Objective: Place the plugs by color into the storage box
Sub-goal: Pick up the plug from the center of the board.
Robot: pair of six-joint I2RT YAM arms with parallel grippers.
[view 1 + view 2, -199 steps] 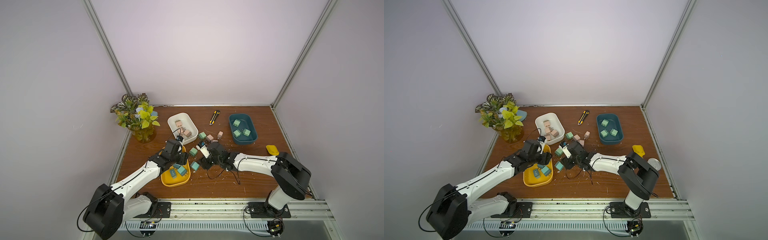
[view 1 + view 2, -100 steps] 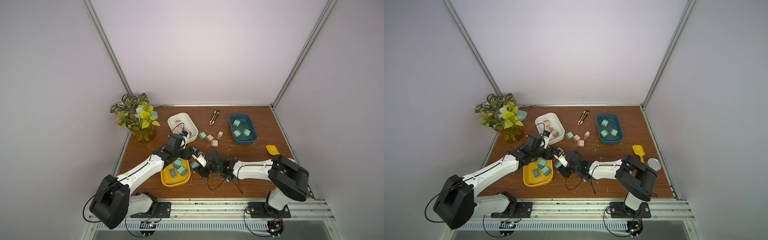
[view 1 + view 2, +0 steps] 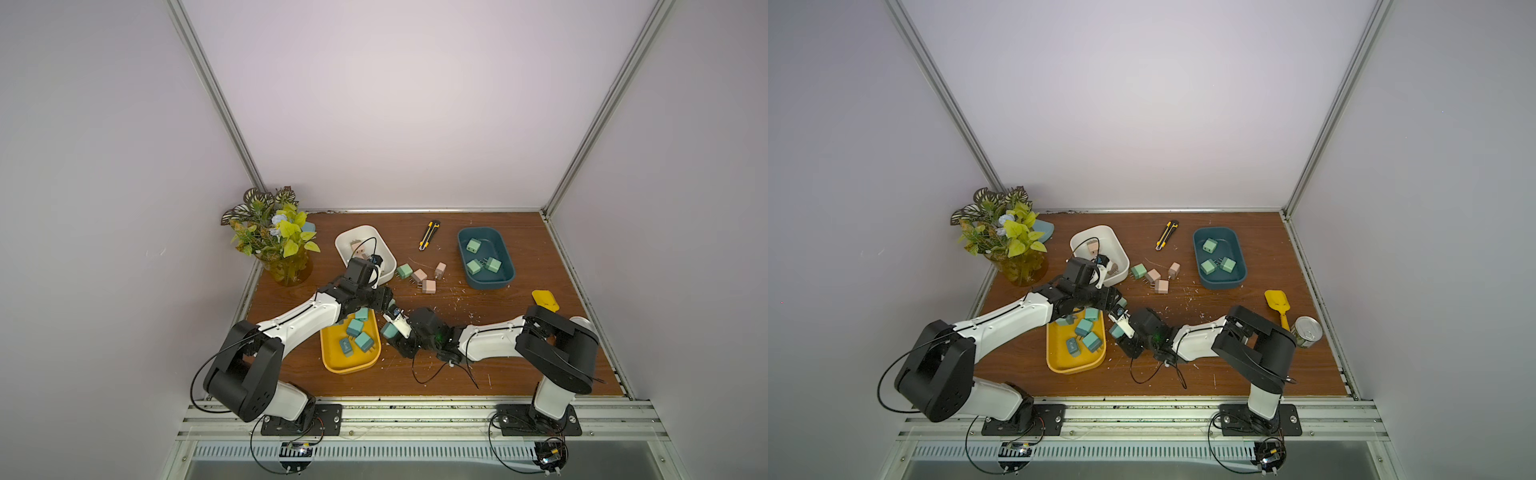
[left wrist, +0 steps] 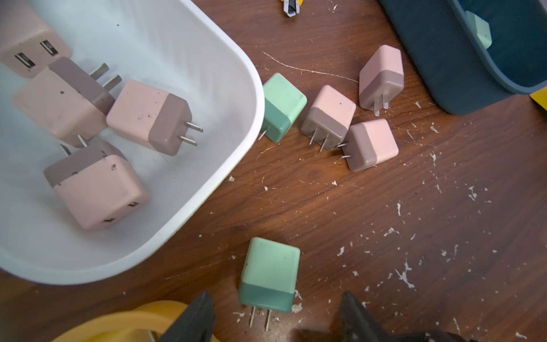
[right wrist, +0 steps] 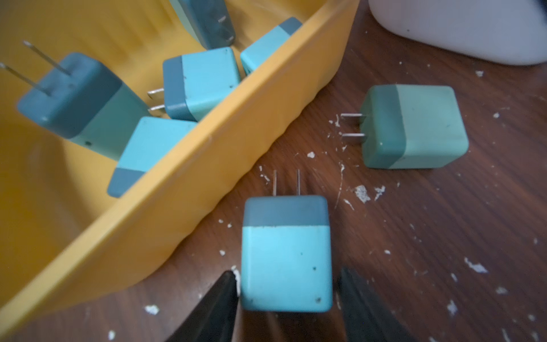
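teal-blue plastic cube plug (image 5: 285,257), darker pronged end | right gripper (image 5: 287,272) straddles it, unclenched | left gripper (image 4: 275,293) spread wide

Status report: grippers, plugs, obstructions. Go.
Left gripper open over mint plug. Right gripper straddles teal-blue plug beside yellow tray, grip unconfirmed. Four more plugs loose by white tray. Arms crowd each other.

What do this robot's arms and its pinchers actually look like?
Two matching arms: the left arm and right arm have smooth white tubular links joined by bulky black joints, on black base plates. Thin black cables loop loosely off them. The left gripper and right gripper each end in two dark, tapered fingers.
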